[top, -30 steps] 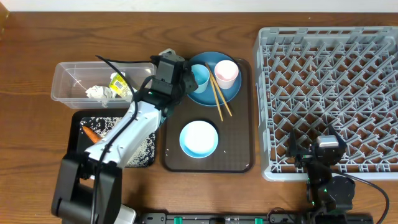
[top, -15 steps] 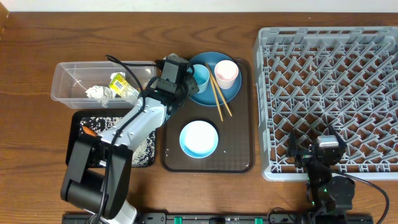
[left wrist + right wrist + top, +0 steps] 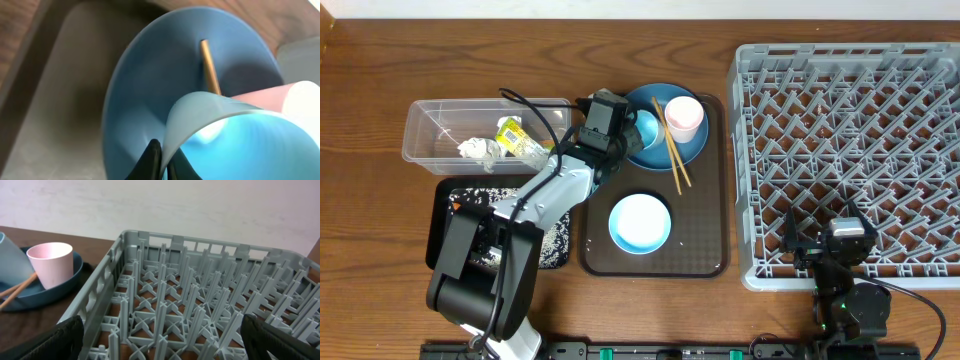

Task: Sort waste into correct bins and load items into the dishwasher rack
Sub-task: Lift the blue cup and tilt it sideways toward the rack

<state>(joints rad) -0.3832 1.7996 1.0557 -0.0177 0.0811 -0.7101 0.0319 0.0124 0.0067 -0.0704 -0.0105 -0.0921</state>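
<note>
My left gripper (image 3: 623, 124) is shut on the rim of the light blue cup (image 3: 645, 127), one finger inside and one outside (image 3: 161, 159). The cup (image 3: 240, 135) stands on the round blue plate (image 3: 692, 148) (image 3: 145, 90) beside the pale pink cup (image 3: 683, 118) (image 3: 295, 97). Two wooden chopsticks (image 3: 671, 152) lean across the plate. The white-blue bowl (image 3: 640, 222) sits lower on the brown tray. My right gripper (image 3: 845, 243) is open and empty (image 3: 165, 340) over the front edge of the grey dishwasher rack (image 3: 850, 140) (image 3: 200, 295).
The clear tub (image 3: 430, 125) holds crumpled white paper (image 3: 478, 149) and the yellow-green wrapper (image 3: 515, 136). The black tray (image 3: 557, 240) holds rice grains and an orange carrot (image 3: 454, 204), mostly hidden by my left arm. The dark brown serving tray (image 3: 700, 240) lies between bins and rack.
My left gripper has moved right onto the light blue cup and shut on its rim. The right arm has not moved.
</note>
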